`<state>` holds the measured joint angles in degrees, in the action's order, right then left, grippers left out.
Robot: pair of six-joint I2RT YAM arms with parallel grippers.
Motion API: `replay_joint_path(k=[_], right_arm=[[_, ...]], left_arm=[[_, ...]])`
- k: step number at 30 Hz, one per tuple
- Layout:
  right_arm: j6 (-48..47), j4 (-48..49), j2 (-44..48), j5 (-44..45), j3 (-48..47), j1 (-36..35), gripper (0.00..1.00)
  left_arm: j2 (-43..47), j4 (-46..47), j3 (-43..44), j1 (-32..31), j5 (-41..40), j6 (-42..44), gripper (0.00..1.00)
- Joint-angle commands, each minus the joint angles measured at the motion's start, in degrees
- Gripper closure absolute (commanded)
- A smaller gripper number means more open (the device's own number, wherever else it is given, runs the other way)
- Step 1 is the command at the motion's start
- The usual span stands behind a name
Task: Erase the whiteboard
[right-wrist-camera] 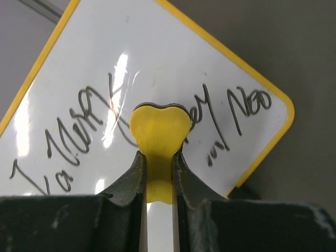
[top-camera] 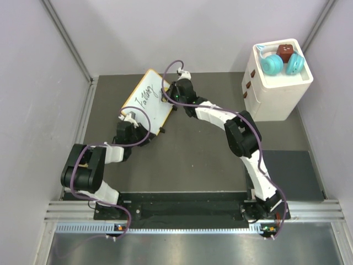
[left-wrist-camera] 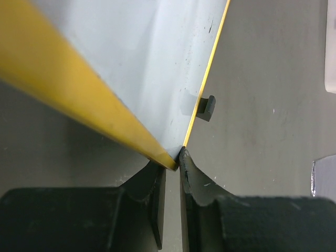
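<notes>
The whiteboard (top-camera: 148, 101), white with a yellow frame and black handwriting, lies tilted on the dark table at the back left. My left gripper (top-camera: 132, 122) is shut on its near corner; the left wrist view shows the jaws pinching the yellow frame edge (left-wrist-camera: 79, 84) and a black foot (left-wrist-camera: 206, 107) under the board. My right gripper (top-camera: 172, 93) is shut on a small yellow bone-shaped eraser (right-wrist-camera: 159, 137) and holds it against the written face of the whiteboard (right-wrist-camera: 157, 68), over the middle of the writing.
A white drawer unit (top-camera: 277, 83) stands at the back right with two teal round things and a brown block on top. A dark mat (top-camera: 292, 174) lies at the right. Grey walls close the sides and back.
</notes>
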<state>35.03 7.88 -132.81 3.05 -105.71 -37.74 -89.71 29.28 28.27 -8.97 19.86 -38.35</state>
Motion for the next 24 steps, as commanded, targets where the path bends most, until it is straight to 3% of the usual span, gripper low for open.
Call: replay_joint_path(k=[1, 10, 18, 24], right_arm=[[-0.1, -3.6, -4.6, 1.8, -9.1, 2.4, 1.00], [2.5, -16.0, -14.2, -4.8, -25.5, 4.5, 1.00], [4.0, -27.5, -11.2, -0.8, -19.5, 4.8, 1.00], [6.0, -23.6, -8.2, -2.7, -9.1, 5.6, 1.00]], left_arm=[[-0.2, -16.2, -2.3, -4.7, 6.3, 2.8, 1.00], [1.3, -18.0, -2.2, -8.3, 2.6, 3.8, 1.00], [1.1, -17.9, -1.9, -8.9, 1.5, 4.1, 1.00], [0.9, -18.0, -1.8, -9.2, 1.7, 4.4, 1.00]])
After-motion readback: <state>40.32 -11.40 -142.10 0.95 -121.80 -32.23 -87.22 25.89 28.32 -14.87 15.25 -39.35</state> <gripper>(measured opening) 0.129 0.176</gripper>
